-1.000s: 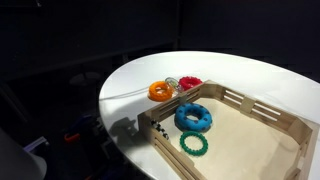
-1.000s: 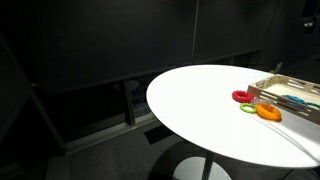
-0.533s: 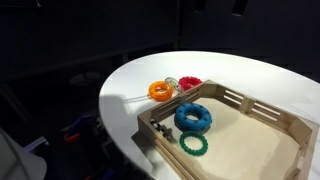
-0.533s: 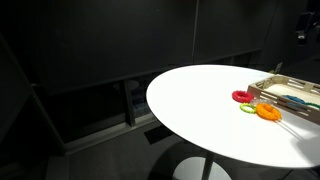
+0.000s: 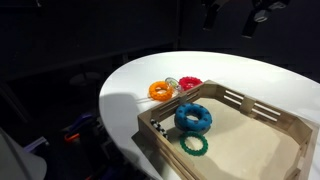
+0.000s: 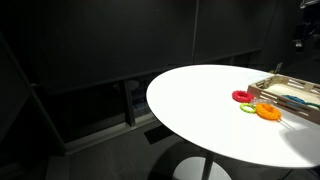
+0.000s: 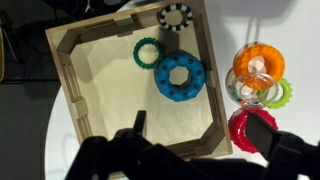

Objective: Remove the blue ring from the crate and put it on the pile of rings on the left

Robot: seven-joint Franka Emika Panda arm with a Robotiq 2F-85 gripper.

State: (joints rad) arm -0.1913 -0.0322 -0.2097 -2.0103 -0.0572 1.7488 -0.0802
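Note:
The blue ring [image 7: 180,76] lies flat inside the crate [image 7: 62,70], near its wall on the side of the pile; it also shows in an exterior view [image 5: 193,117]. The pile of rings lies on the table just outside the crate: an orange ring [image 7: 259,65], a red ring [image 7: 238,125] and a pale clear one [image 5: 172,82]. My gripper [image 7: 200,135] is open and empty, high above the crate's edge. It shows at the top of an exterior view [image 5: 235,12].
A dark-green ring [image 7: 148,53] lies in the crate beside the blue ring. A black-and-white ring [image 7: 174,16] sits at the crate's wall. A light-green ring [image 7: 280,93] lies in the pile. The round white table [image 5: 250,70] holds everything; the surroundings are dark.
My gripper has come down into the top of the exterior view. Its shadow at the crate's near corner has shifted. The rings and crate have not moved.

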